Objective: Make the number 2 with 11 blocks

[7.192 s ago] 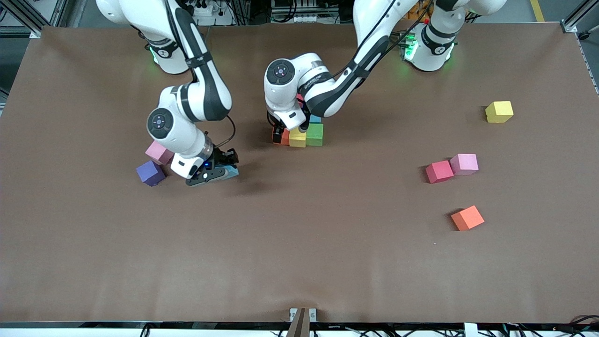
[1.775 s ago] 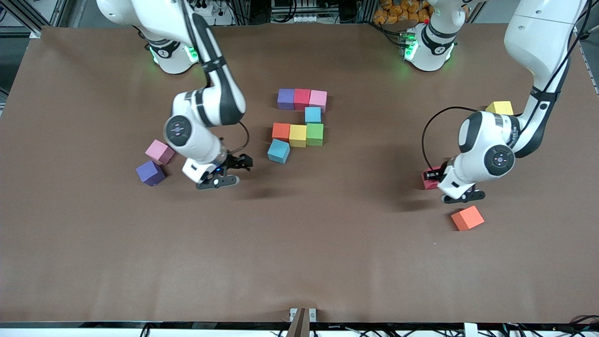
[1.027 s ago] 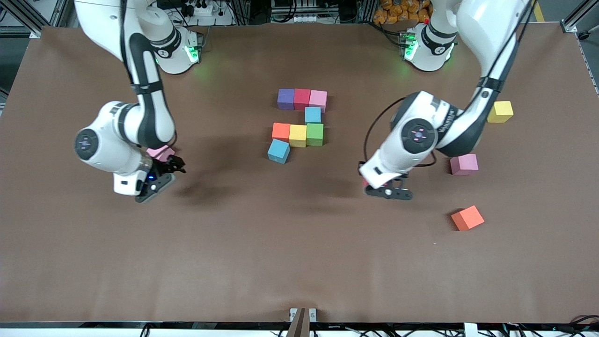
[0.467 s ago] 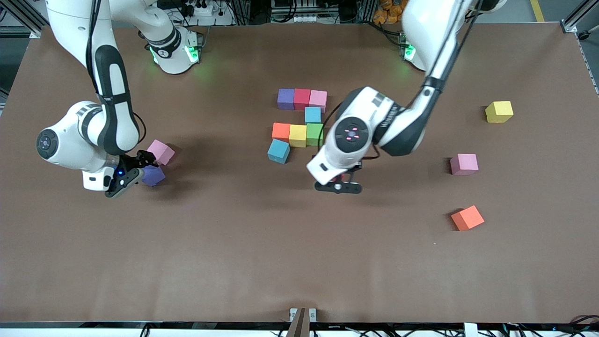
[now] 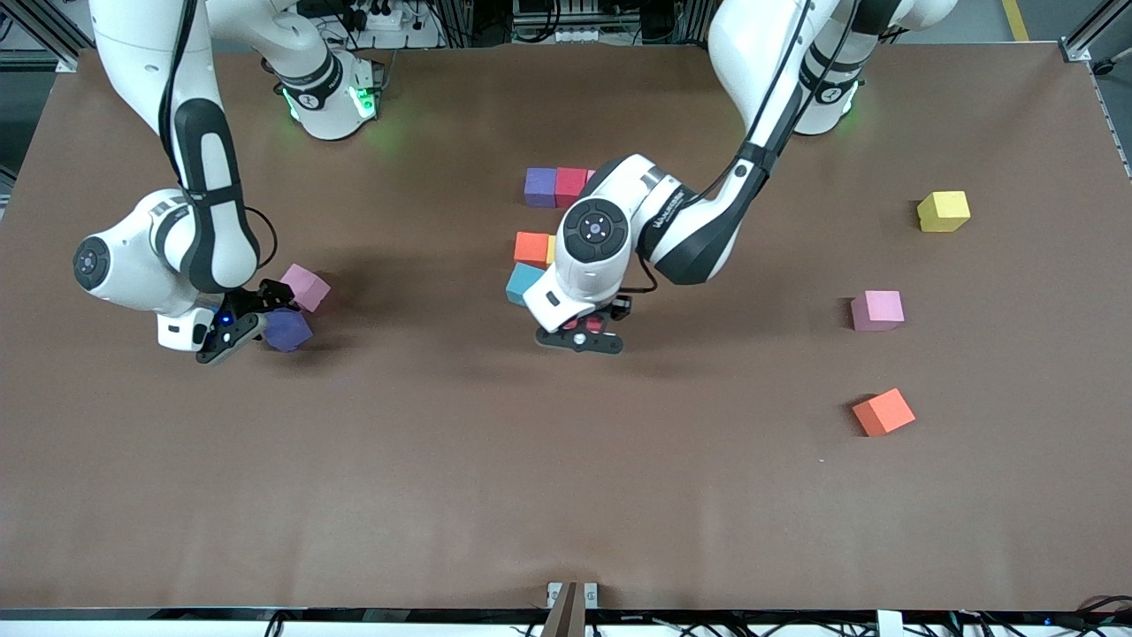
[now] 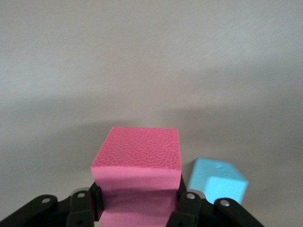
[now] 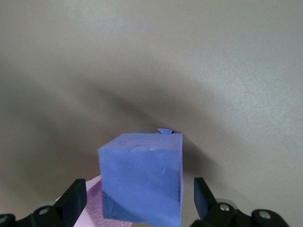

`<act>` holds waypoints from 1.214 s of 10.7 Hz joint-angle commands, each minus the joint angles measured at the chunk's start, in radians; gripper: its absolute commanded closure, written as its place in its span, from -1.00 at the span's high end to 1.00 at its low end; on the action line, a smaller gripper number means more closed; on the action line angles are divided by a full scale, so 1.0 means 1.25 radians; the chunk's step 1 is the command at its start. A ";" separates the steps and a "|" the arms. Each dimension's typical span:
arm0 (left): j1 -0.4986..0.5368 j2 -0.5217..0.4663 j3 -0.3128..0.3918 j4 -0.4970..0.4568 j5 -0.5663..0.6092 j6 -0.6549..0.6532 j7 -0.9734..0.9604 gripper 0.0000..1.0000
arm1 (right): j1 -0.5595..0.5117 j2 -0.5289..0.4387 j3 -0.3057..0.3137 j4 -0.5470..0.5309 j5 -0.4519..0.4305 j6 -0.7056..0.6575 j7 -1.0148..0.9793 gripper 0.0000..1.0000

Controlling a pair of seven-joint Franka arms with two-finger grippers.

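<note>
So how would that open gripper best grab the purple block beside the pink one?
Come down from above and pinch two opposite flat sides of the purple block. The right gripper is open and straddling it; avoid the face next to the pink block.

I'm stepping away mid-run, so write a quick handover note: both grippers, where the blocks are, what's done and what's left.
Left gripper: shut on a red block, over the table beside the blue block.
Right gripper: open around the loose purple block, beside a pink block.
Done: the number 2 is partly built; the left arm hides part of it.
Left: place the red and purple blocks, straighten the blue one, finish the base.
</note>
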 commanded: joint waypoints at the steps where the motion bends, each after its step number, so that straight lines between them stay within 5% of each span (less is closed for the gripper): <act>1: -0.017 0.048 0.017 0.037 -0.058 0.076 -0.002 0.08 | -0.026 0.020 0.009 -0.001 0.057 0.006 -0.064 1.00; 4: -0.033 0.077 0.019 0.035 -0.174 0.145 -0.032 0.10 | -0.041 0.024 0.011 0.002 0.080 -0.002 -0.063 1.00; 13: 0.013 0.023 0.026 0.021 -0.171 0.135 -0.027 0.08 | -0.020 0.022 0.031 0.032 0.093 -0.009 -0.053 1.00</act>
